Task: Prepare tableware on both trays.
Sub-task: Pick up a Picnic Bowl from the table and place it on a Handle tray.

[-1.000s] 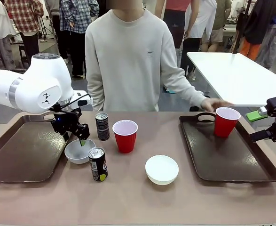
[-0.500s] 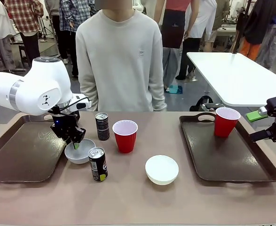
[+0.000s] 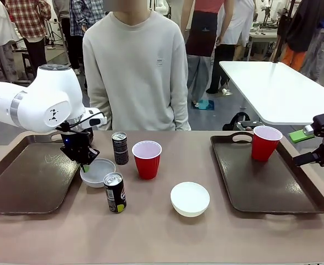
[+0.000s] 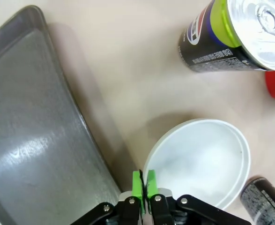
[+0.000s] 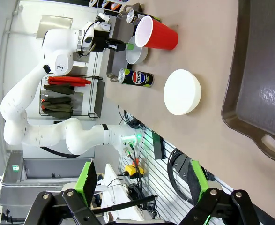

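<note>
By the left tray (image 3: 24,182), your left claw (image 3: 85,164) pointed down at a bowl (image 3: 99,172) that looked tipped from the front. The left wrist view told you more: the green pads (image 4: 137,180) were pinched on that bowl's rim, just beside the tray's edge. Two cans (image 3: 120,148), a cup (image 3: 147,159) and another bowl (image 3: 190,199) stood mid-table. A second cup (image 3: 265,142) stood on the right tray (image 3: 272,182). Your right claw (image 5: 142,180) hung at its side, fingers wide apart.
</note>
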`<control>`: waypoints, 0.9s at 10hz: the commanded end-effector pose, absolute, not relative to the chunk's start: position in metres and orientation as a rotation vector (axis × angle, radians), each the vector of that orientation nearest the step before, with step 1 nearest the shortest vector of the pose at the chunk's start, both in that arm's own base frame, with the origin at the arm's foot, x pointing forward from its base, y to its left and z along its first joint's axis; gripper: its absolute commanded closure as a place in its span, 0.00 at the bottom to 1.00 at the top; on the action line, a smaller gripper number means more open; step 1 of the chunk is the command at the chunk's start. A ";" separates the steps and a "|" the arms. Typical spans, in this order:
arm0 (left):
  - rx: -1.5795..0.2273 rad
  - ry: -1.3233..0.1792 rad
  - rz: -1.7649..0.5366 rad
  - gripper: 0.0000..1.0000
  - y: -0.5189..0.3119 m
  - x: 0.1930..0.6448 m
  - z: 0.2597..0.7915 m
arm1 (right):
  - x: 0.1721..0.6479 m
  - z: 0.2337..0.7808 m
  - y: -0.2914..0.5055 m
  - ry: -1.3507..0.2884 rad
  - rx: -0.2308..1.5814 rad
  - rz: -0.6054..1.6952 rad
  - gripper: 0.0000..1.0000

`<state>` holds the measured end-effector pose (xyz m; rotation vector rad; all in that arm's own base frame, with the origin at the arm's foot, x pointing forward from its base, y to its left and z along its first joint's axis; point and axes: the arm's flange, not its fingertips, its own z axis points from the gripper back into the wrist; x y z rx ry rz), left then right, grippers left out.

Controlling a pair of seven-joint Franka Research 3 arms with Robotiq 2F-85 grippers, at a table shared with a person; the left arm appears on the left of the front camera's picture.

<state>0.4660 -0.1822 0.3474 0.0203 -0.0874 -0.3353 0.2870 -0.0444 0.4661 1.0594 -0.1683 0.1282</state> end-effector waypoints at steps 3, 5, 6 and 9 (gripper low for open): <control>0.058 -0.048 -0.271 1.00 -0.181 0.458 0.342 | 0.288 0.467 -0.042 -0.165 1.085 0.111 0.00; 0.004 -0.028 -0.263 1.00 -0.173 0.433 0.363 | 0.288 0.467 -0.042 -0.165 1.085 0.111 0.00; -0.052 -0.036 -0.272 1.00 -0.166 0.415 0.379 | 0.288 0.467 -0.042 -0.165 1.085 0.111 0.00; -0.077 -0.112 -0.284 1.00 -0.146 0.378 0.405 | 0.288 0.467 -0.042 -0.165 1.085 0.111 0.00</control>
